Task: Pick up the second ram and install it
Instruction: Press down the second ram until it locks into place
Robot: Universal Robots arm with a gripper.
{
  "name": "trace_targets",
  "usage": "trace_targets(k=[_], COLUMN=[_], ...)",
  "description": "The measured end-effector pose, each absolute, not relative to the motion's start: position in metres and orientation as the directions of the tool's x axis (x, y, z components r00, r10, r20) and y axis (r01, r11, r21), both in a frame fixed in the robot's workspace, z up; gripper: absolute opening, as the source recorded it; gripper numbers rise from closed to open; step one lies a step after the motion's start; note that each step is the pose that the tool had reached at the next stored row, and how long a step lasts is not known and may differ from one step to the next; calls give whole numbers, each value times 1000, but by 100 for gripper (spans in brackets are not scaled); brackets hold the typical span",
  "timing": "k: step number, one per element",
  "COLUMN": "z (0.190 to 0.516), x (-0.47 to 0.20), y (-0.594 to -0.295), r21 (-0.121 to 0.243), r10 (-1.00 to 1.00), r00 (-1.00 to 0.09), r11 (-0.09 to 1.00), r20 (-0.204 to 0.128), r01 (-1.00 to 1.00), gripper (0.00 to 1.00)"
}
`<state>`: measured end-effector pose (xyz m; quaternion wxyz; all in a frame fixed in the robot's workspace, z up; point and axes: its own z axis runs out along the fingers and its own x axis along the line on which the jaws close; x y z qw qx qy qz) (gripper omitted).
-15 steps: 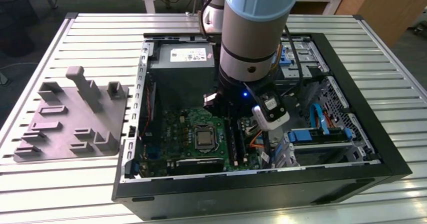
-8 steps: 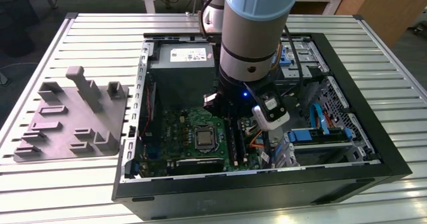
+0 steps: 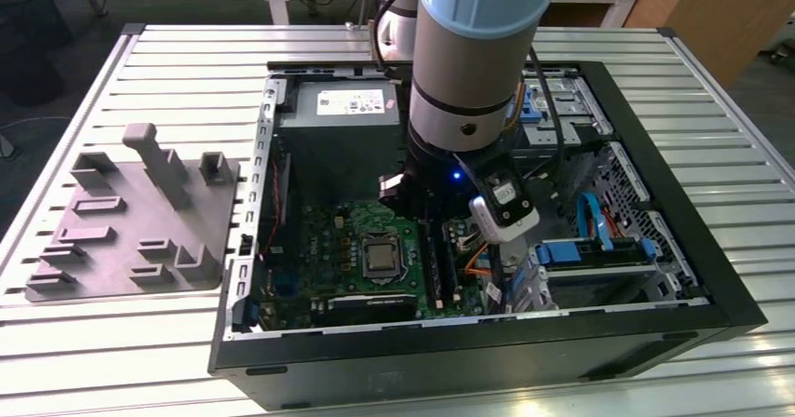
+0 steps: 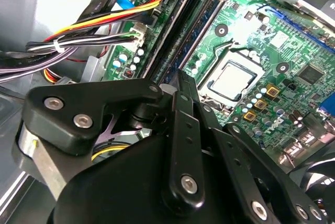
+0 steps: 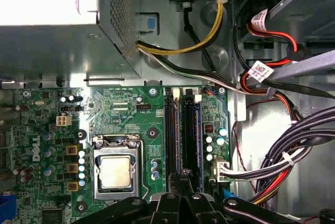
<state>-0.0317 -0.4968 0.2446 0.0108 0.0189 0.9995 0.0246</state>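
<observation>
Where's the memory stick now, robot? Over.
Gripper low over slots. A blue-green stick stands in one slot. Cables off to the side.

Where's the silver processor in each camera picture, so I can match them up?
Exterior view: the processor sits mid-motherboard, to the exterior view's left of the arm.
First wrist view: the processor lies across the memory slots from the cable bundle.
Second wrist view: the processor is again across the slots from that bundle.
Shared landmark: the long black memory slots alongside it.
</observation>
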Motion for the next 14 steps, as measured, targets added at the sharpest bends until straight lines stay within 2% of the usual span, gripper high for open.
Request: trace_targets(k=[14], z=[243], x=[-32], y=[-474], r21=[49], r10=[38], r00=[-999], r11=[998], r20=[-21], r01=[37], gripper=[10])
